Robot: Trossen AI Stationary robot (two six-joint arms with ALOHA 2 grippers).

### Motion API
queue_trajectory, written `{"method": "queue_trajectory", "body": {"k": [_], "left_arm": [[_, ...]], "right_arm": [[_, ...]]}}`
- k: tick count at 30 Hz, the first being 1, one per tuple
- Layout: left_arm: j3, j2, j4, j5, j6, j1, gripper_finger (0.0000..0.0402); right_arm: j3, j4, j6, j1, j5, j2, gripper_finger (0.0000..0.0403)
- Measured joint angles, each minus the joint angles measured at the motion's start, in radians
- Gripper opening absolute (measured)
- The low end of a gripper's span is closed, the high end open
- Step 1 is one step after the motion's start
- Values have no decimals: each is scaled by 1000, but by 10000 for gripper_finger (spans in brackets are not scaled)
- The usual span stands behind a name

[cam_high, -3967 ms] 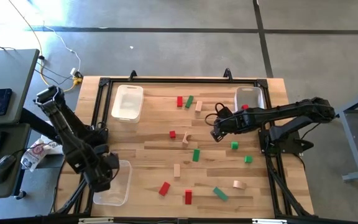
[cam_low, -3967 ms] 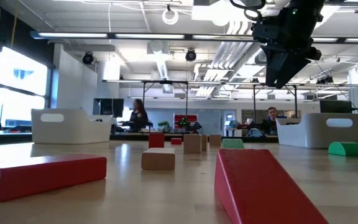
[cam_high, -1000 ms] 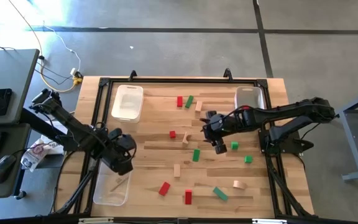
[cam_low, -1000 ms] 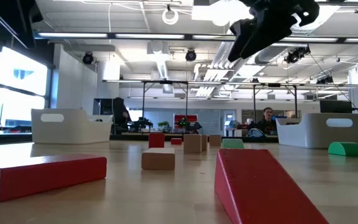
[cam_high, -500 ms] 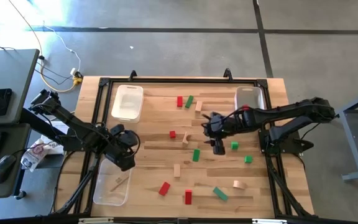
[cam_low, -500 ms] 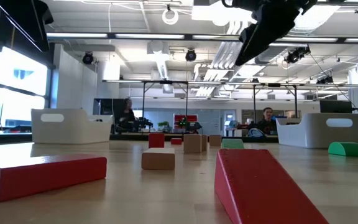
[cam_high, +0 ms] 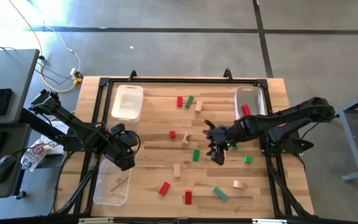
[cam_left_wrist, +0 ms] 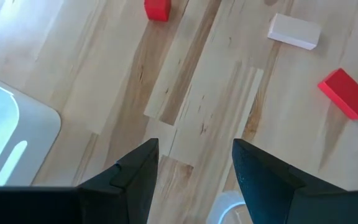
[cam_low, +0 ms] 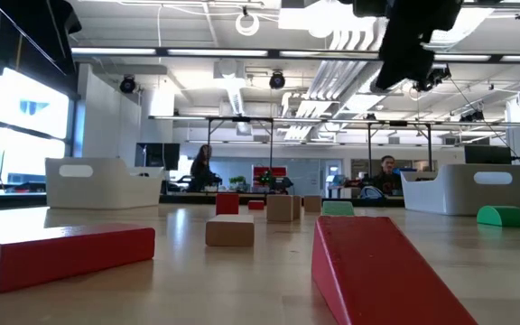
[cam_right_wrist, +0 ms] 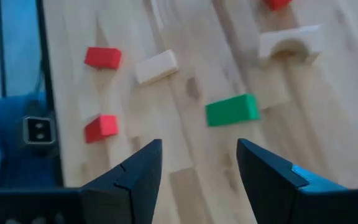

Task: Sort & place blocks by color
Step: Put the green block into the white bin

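The table [cam_high: 148, 152] carries scattered red, green and plain wooden blocks. The right tool [cam_high: 217, 148], fingers spread and empty, hangs above the table centre, just beside a green block [cam_high: 196, 155]. The left tool [cam_high: 125, 149], also spread, hangs over the table's left side, near a clear bin [cam_high: 100, 191].

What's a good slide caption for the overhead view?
Right gripper hovers open over scattered blocks beside a green block.

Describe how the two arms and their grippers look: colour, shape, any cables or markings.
Both arms are matte black, built of slim jointed links on black bases at the table's sides. The left gripper and right gripper each have two flat, wedge-shaped dark fingers; the right one's finger edges look bluish. No markings show on them, but black cables run along them.
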Motion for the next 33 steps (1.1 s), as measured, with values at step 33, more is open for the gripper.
{"method": "queue_trajectory", "body": {"k": [33], "left_arm": [[0,1,4,-67,-62,0,190]], "right_arm": [[0,50,480,337,83,203,195]]}}
